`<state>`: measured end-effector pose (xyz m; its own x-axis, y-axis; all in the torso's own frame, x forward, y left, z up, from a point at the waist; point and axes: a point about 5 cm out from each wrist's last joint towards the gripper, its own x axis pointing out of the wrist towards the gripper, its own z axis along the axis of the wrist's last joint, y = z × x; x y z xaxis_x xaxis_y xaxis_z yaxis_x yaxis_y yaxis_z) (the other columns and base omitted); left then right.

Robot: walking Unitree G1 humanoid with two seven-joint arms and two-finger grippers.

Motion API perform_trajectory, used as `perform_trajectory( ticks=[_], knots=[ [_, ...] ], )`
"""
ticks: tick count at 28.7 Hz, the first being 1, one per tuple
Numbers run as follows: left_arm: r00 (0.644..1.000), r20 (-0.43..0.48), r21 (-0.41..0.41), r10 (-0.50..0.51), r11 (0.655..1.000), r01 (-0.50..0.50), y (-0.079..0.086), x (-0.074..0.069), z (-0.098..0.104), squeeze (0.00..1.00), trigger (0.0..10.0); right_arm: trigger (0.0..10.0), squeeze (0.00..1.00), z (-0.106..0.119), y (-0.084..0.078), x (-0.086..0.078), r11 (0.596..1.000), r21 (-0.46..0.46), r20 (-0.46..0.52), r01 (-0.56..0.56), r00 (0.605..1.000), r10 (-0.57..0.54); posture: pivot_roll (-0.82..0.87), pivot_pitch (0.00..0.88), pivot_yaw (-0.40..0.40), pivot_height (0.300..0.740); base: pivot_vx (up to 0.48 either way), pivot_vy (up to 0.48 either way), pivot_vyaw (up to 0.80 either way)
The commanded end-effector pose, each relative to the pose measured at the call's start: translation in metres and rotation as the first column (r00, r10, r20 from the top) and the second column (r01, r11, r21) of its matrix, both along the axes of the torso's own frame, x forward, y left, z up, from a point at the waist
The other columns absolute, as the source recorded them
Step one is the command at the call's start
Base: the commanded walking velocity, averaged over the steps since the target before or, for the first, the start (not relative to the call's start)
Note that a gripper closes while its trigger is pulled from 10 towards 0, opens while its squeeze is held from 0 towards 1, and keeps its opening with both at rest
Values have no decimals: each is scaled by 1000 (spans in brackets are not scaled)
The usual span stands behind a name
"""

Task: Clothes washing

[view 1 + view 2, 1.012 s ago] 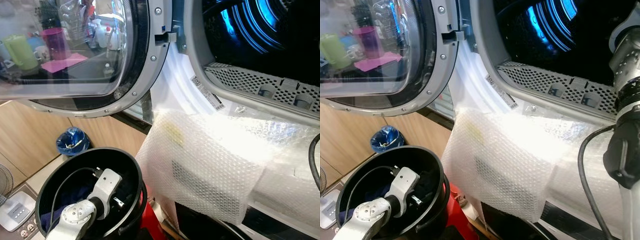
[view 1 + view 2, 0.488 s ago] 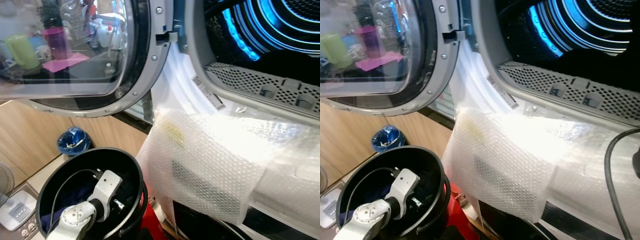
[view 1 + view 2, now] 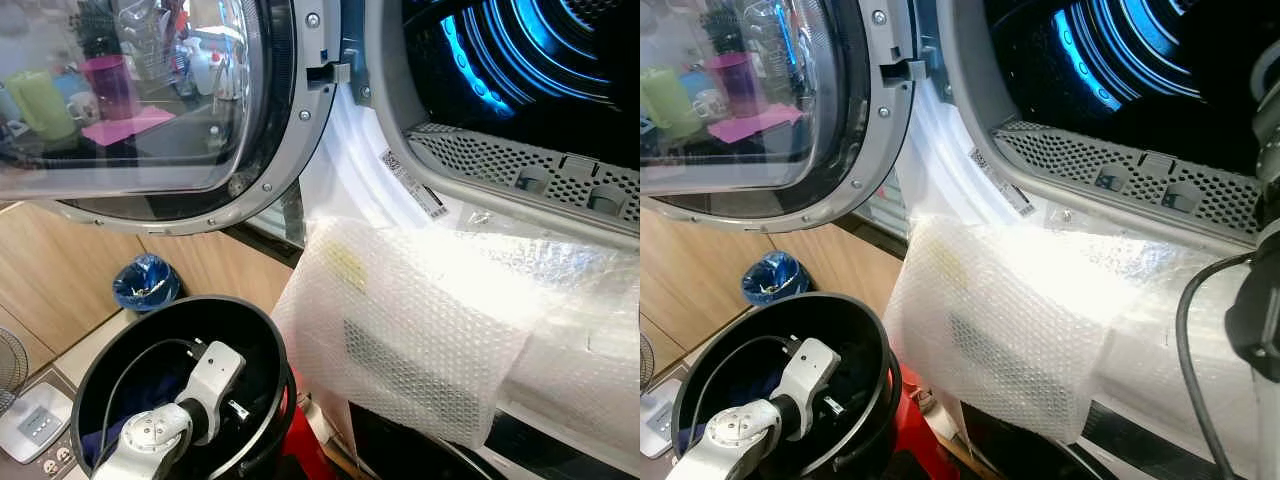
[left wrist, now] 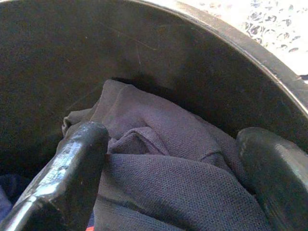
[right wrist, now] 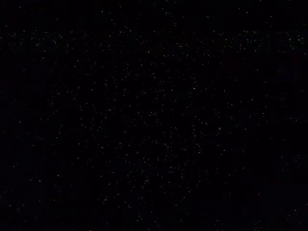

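A black bucket stands on the floor at lower left, in front of the washing machine. My left arm reaches down into it. In the left wrist view my left gripper is open, one black finger on each side of a crumpled dark grey-purple garment lying against the bucket's inner wall. The washer's drum is open and lit blue, its round glass door swung out to the left. My right arm shows at the right edge; the right wrist view is black.
Bubble wrap covers the machine's front below the drum opening. A small bin with a blue bag stands by the wooden cabinets. A white scale-like device lies on the floor left of the bucket, and something red sits beside the bucket's base.
My right arm was almost out of view at the right edge half a second ago and is partly back now. The left arm stays in the bucket. The camera has shifted slightly.
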<state>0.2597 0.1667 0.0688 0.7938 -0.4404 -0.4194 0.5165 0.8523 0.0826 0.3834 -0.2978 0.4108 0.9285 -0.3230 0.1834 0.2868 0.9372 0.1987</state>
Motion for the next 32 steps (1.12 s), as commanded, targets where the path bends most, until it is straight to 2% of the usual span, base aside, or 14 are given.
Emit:
perform_trajectory(
  ticks=[1,3,5,6,8,12,17,20,23,26,27,29,30,32],
  knots=[
    [999,-34,-8,-25,1000,25,-4,-5,-5,0,10000,10000,0,11,6,-4,999,28,26,-34,999,33,-61,65,96,740,0,0,0],
    [999,-35,-8,-27,1000,27,-5,-5,-5,0,10000,10000,0,12,10,-6,999,28,12,-40,999,40,-63,62,91,740,0,0,0],
    [999,-34,-11,-30,999,30,-7,-5,-5,0,10000,10000,0,9,25,-12,994,-65,-8,-83,997,83,-69,61,87,740,0,0,0],
    [999,-34,-11,-30,999,30,-7,-5,-5,0,10000,10000,0,9,25,-12,994,-65,-8,-83,997,83,-69,61,87,740,0,0,0],
    [999,-35,-15,-30,999,29,-8,-5,-5,0,10000,10000,0,9,35,-23,990,-102,-3,-94,996,95,-76,63,86,740,0,0,0],
    [999,-43,-19,-31,999,30,-9,-5,-6,0,10000,10000,0,12,29,-48,995,-95,-13,-19,1000,18,-87,67,78,740,0,0,0],
    [998,-52,-21,-32,999,31,-10,-4,-9,0,10000,10000,0,2,27,-70,987,-158,-70,13,997,-25,-109,74,66,740,0,0,0],
    [998,-60,-26,-34,999,32,-13,-5,-11,0,10000,10000,0,-3,16,-86,986,-137,-105,92,989,-106,-120,76,57,740,0,0,0],
    [997,-64,-28,-34,999,32,-13,-5,-12,0,10000,10000,0,-11,11,-90,983,-137,-147,118,979,-138,-126,79,55,740,0,0,0],
    [997,-71,-30,-35,999,33,-15,-6,-14,0,10000,10000,0,-39,3,-92,974,-165,-260,157,945,-196,-131,80,46,740,0,0,0],
    [997,-73,-31,-36,999,34,-15,-7,-14,0,10000,10000,0,-47,4,-94,969,-180,-293,169,931,-217,-130,79,42,740,0,0,0],
    [997,-73,-32,-37,999,34,-16,-7,-14,0,10000,10000,0,-49,5,-95,967,-193,-302,167,928,-221,-131,78,41,740,0,0,0],
    [996,-76,-34,-35,999,32,-16,-7,-15,0,10000,10000,0,-52,10,-94,979,-144,-309,143,934,-181,-136,77,36,740,0,0,0],
    [996,-80,-32,-36,999,33,-16,-7,-16,0,10000,10000,0,-62,23,-92,988,-126,-358,92,924,-132,-134,72,28,740,0,0,0]
  ],
)
